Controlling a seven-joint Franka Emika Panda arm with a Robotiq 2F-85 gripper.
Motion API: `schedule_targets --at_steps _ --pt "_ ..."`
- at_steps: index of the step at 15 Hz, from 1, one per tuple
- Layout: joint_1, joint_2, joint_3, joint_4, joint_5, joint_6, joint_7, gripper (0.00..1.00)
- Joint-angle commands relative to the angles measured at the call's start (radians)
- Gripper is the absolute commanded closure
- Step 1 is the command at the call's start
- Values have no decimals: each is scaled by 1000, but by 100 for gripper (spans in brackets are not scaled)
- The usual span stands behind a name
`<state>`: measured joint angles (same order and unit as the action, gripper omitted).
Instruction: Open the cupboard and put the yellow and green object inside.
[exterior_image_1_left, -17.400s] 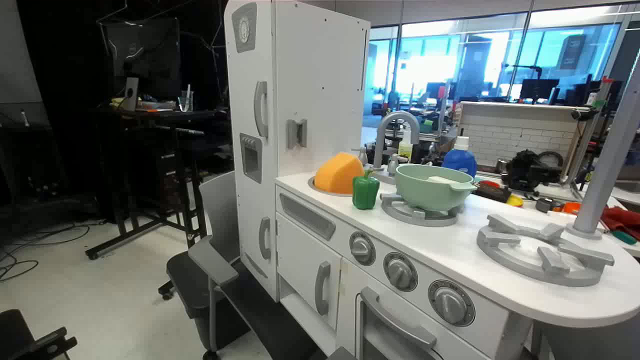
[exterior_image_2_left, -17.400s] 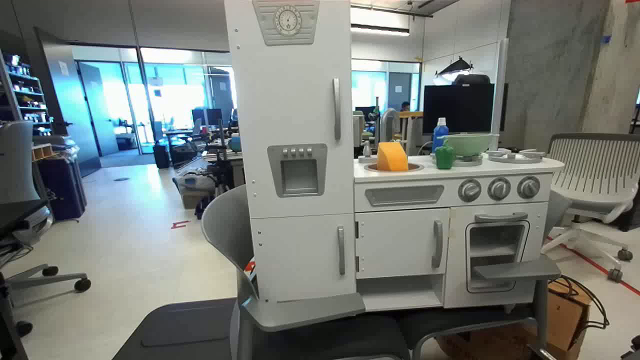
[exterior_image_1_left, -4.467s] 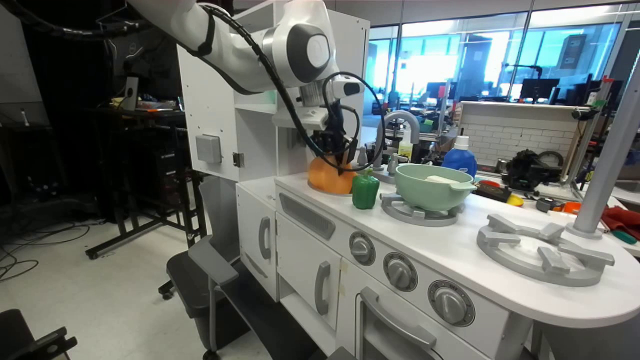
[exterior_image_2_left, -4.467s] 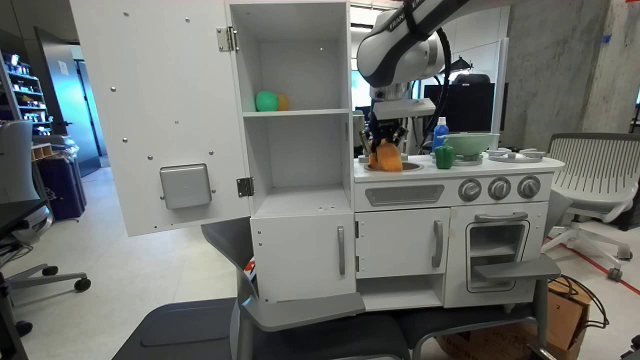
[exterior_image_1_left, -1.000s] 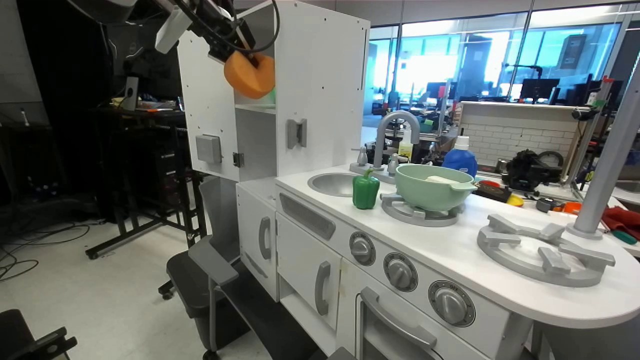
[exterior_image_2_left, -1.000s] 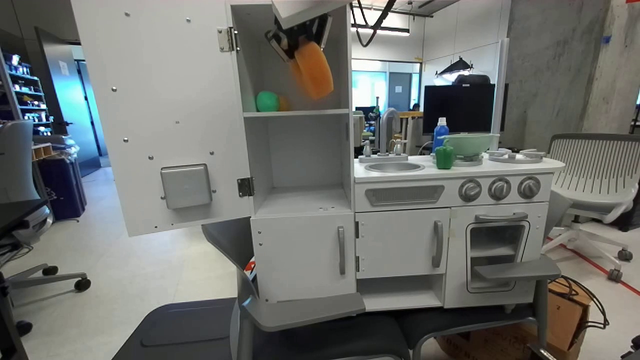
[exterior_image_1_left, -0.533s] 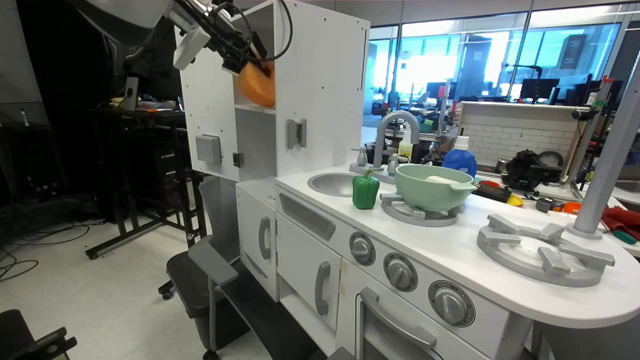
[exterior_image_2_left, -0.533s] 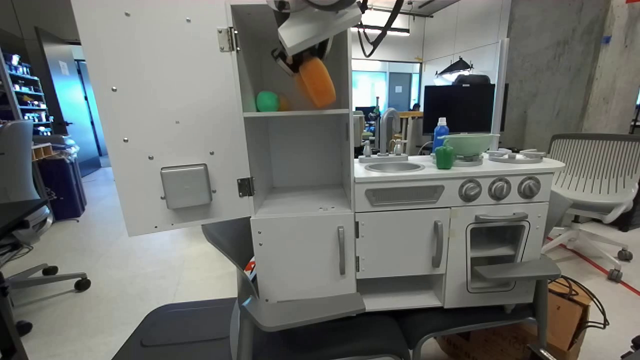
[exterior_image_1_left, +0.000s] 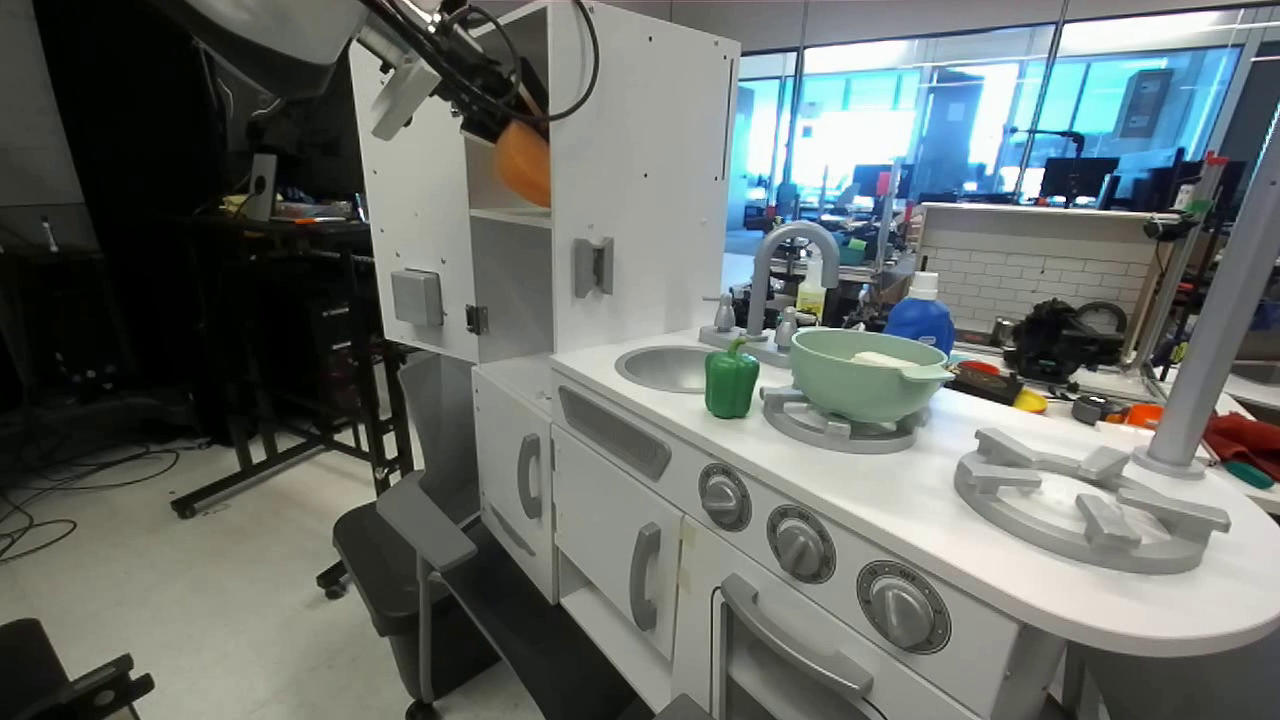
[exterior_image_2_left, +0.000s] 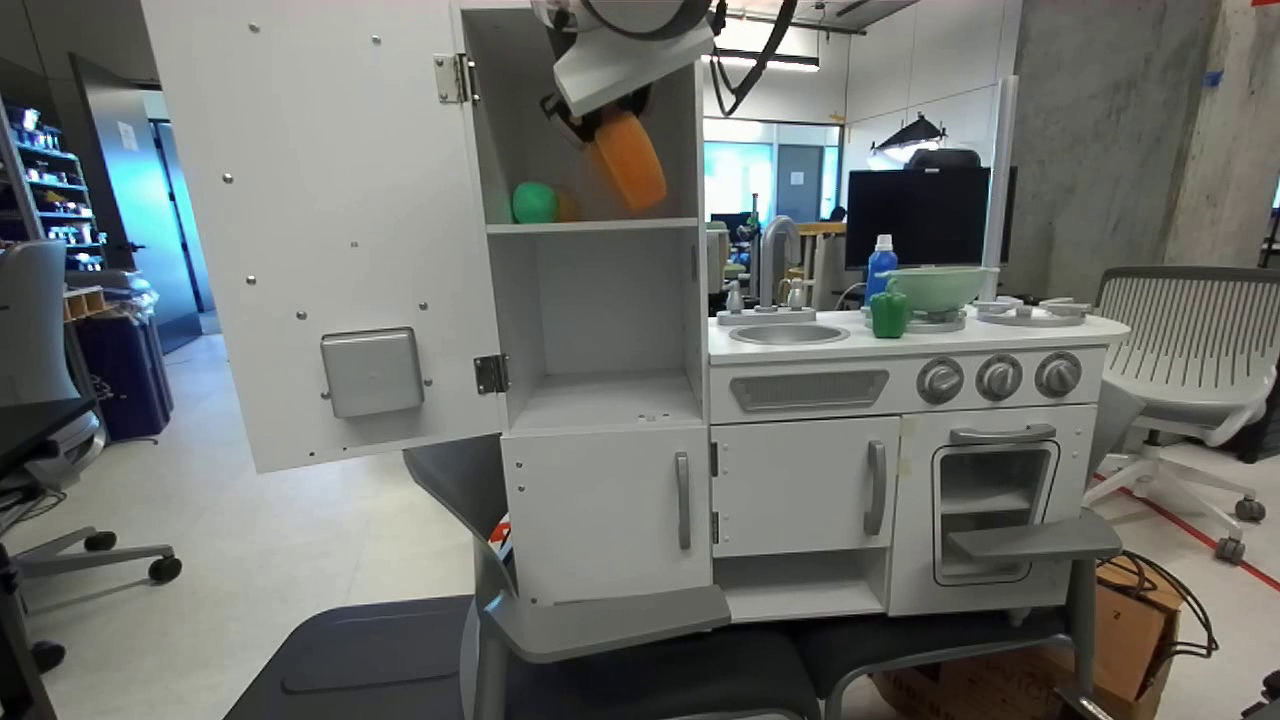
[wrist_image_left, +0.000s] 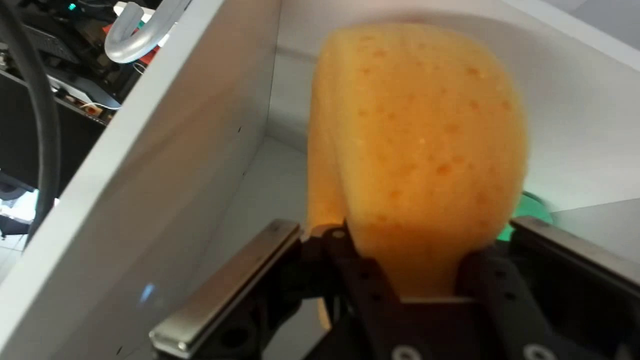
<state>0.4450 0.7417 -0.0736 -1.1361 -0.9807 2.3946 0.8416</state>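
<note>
The cupboard, a tall white tower, stands with its upper door swung wide. Inside its top compartment, above the shelf, is the yellow object, a spongy yellow-orange lump. It hangs tilted from my gripper, which is shut on it. In the wrist view dark finger links flank the lump's near end, and the fingertips are hidden behind it. I cannot tell whether the lump touches the shelf. The green object, a bell pepper, stands upright on the counter, well away from the gripper.
A round green thing with an orange one behind it sits at the shelf's left. The compartment's side walls lie close around the gripper. On the counter are the sink, the faucet and a pale-green bowl.
Earlier the door was closed and the lump lay in the sink; later my gripper took it there. Over the last second gripper and lump have moved lower and deeper into the compartment.
</note>
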Motion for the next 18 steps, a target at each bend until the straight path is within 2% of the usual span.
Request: schedule_targets --at_steps 1,7,15,17,18 --pt "6 48 -12 82 -13 1 9 46" --pt "2 93 -23 151 -8 -11 3 2" --pt "22 108 -31 178 -10 -24 3 0" --pt "31 85 -12 141 4 -31 -29 0" --pt "35 60 20 107 35 -51 -77 0"
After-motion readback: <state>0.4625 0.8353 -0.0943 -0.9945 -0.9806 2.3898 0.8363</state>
